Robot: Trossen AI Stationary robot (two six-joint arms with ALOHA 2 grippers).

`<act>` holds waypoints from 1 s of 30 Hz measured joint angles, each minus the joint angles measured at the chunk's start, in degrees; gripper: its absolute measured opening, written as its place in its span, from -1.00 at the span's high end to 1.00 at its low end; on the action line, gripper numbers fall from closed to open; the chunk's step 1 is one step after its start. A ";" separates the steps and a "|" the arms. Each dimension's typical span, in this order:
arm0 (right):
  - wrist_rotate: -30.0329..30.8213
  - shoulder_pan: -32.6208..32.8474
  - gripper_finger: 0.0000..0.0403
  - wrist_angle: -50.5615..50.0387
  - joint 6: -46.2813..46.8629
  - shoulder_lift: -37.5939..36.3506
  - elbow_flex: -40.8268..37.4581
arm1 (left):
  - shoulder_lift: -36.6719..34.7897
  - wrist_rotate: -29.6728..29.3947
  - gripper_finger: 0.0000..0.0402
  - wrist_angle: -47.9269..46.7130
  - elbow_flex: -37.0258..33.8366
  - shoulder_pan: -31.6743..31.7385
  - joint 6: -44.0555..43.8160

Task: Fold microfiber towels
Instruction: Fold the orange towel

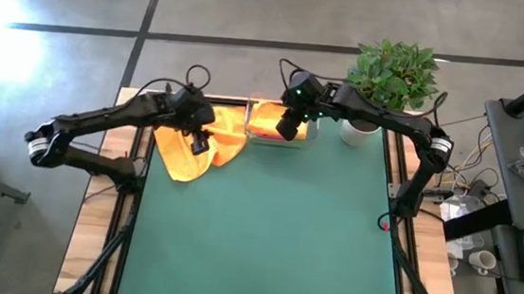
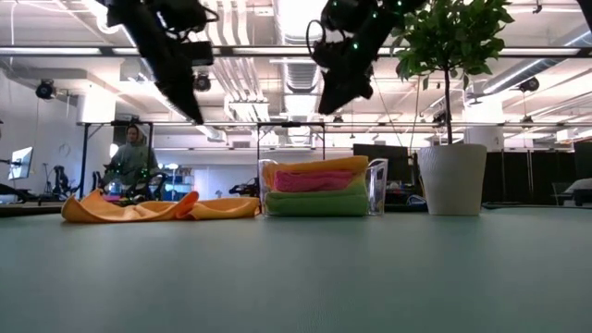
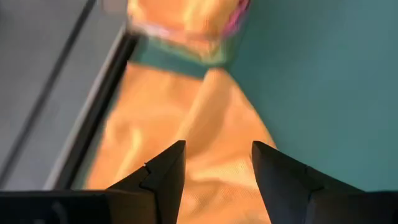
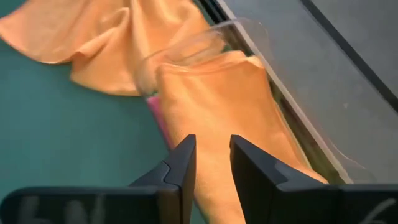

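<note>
One orange towel [image 1: 195, 149] lies crumpled and spread on the green mat at its far left; it also shows in the low view [image 2: 157, 207] and the left wrist view [image 3: 186, 124]. A second orange towel [image 4: 217, 99] lies folded on top of a stack, over a pink towel [image 2: 314, 181] and a lime green one [image 2: 314, 204], in the clear plastic tray [image 2: 377, 185]. No yellow towel shows. My left gripper [image 3: 217, 152] is open and empty, in the air above the crumpled towel. My right gripper [image 4: 212, 146] hangs above the tray, its fingers a little apart and empty.
A potted plant [image 1: 392, 77] in a white pot [image 2: 451, 180] stands just right of the tray at the far edge. The green mat [image 1: 263, 242] stretches bare toward the near edge. A person [image 2: 134, 153] shows in the room behind the table.
</note>
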 joint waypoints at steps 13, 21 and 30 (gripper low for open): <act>3.24 9.13 0.77 -3.98 -0.02 -0.01 1.23 | -7.91 0.83 0.16 -4.36 -14.86 -2.04 -18.03; 9.45 15.02 0.91 -4.07 5.75 0.01 -2.42 | -5.25 1.15 0.16 -3.10 -18.54 -5.75 -24.58; 9.44 18.36 0.95 -10.85 8.95 0.01 -2.62 | 4.85 -0.02 0.16 -0.53 -20.69 -6.05 -38.04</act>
